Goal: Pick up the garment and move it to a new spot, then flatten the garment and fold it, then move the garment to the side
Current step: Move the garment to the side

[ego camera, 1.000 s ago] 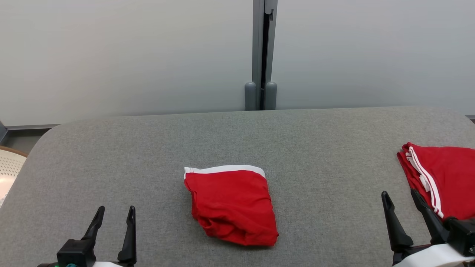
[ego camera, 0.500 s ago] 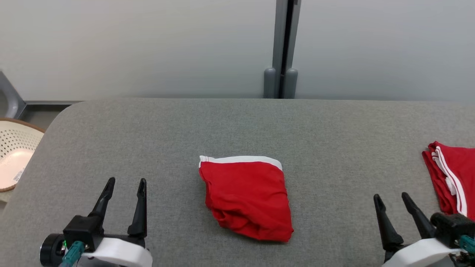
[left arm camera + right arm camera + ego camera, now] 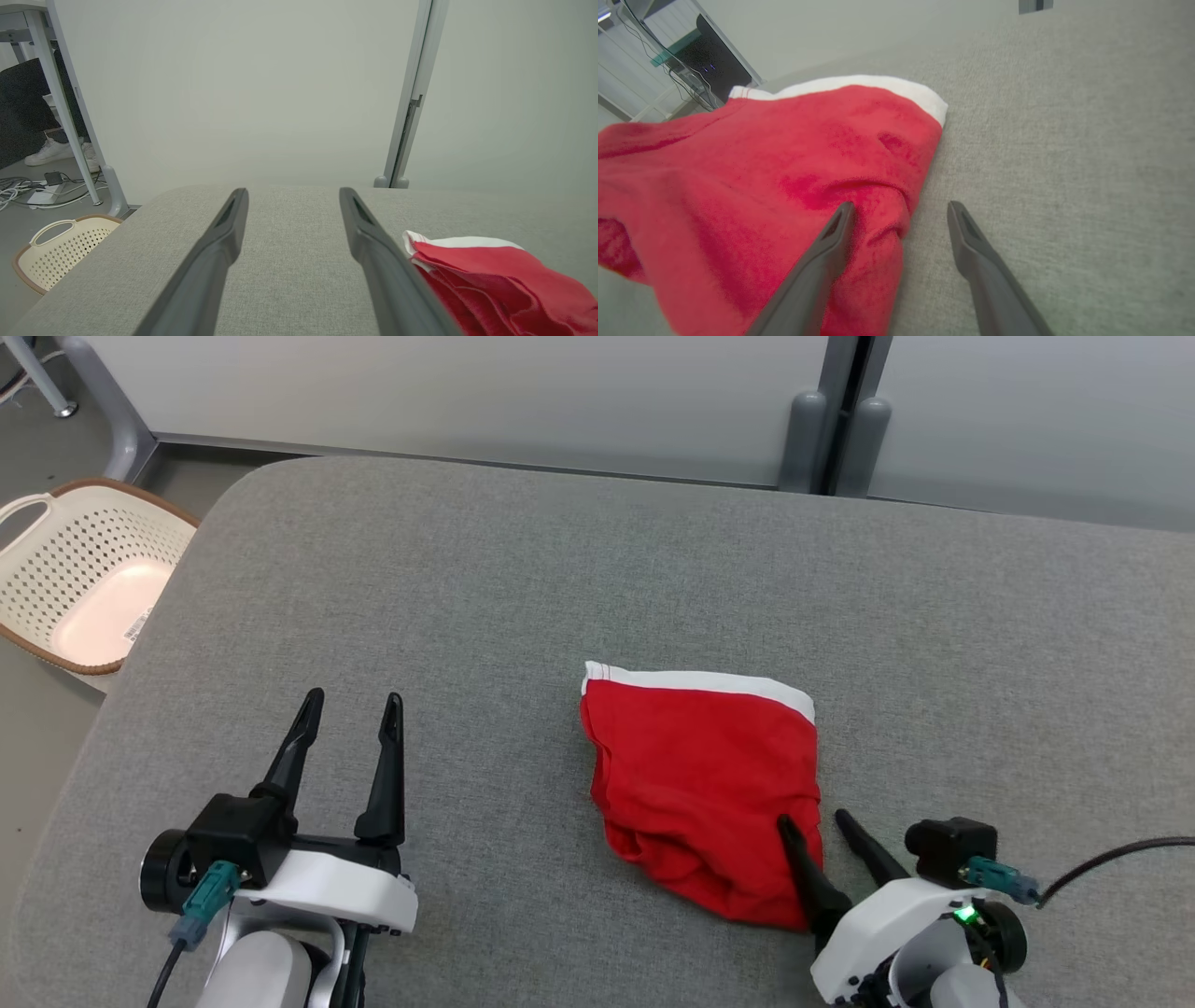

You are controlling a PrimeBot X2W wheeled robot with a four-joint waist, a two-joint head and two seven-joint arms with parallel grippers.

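Overhead: folded red garment (image 3: pixel 700 775) mid-table (image 3: pixel 523 579), well right of left jaws, spread wide, empty. Left wrist: garment (image 3: pixel 495 284) just beside one finger. Right wrist: right jaws spread wide, empty, straddling near edge of garment (image 3: pixel 761 163).

A grey fabric-covered table (image 3: pixel 467 579) carries two folded red garments (image 3: pixel 700 784) with white bands.

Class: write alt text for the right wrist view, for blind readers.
A folded red cloth garment with a white band lies on a grey fabric tabletop. The open right pincer straddles its edge, half over cloth, half over bare surface.
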